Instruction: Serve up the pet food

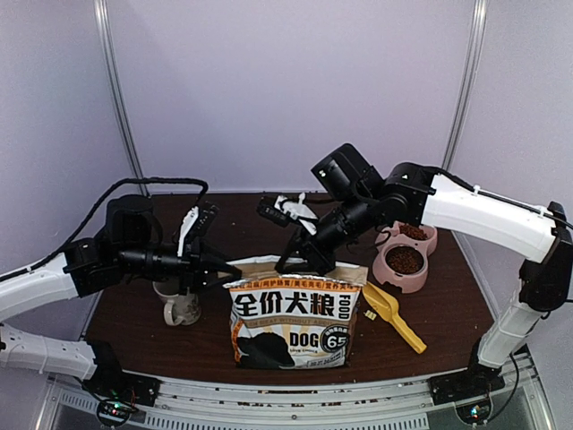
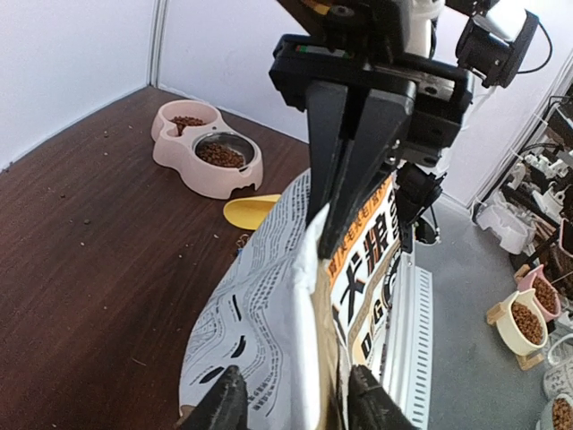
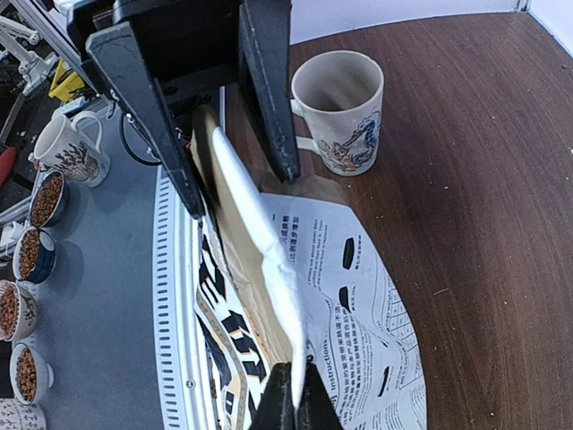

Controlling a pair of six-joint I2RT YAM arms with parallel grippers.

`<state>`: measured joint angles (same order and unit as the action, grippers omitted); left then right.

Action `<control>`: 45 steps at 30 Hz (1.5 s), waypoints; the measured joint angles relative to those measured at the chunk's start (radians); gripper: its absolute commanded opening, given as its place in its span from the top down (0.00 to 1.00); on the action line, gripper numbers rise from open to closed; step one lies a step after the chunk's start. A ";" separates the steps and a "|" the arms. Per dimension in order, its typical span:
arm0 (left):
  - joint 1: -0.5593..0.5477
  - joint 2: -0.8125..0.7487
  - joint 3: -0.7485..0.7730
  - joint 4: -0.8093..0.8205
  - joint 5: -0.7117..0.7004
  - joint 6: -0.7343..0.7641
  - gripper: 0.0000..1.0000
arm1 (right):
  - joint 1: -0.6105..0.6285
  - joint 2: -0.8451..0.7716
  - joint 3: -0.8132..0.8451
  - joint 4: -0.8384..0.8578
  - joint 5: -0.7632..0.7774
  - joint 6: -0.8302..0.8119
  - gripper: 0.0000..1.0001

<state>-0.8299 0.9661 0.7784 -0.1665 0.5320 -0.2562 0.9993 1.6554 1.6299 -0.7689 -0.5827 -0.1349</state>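
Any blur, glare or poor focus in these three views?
Top view: evenly lit, bag print sharp. Left wrist view: own fingers blurred at the bottom edge, bowl in focus. Right wrist view: mug slightly soft, table shows mild sheen.

Bag: mainly white, printed back panel creased. Table: dark wood-grain, semi-gloss. Feeder: smooth pink plastic; one insert polished metal. Scoop: glossy yellow plastic. Mug: glazed ceramic. Kibble: matt, dry.
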 measured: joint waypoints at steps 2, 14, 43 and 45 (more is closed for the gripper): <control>0.003 0.017 0.012 -0.006 0.009 0.007 0.55 | -0.003 0.000 -0.001 0.000 -0.013 0.002 1.00; 0.007 0.096 0.060 -0.030 0.059 0.041 1.00 | -0.019 -0.010 -0.026 0.026 -0.051 0.019 0.62; 0.013 0.088 0.046 -0.015 0.053 -0.023 1.00 | -0.411 -0.311 -0.822 0.375 0.170 0.426 0.59; 0.013 0.088 0.046 -0.015 0.053 -0.023 1.00 | -0.409 -0.272 -0.820 0.369 0.174 0.411 0.61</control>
<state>-0.8169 1.0538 0.8246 -0.1814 0.5850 -0.2794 0.5903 1.3830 0.8097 -0.4000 -0.4084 0.2764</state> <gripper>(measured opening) 0.026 0.412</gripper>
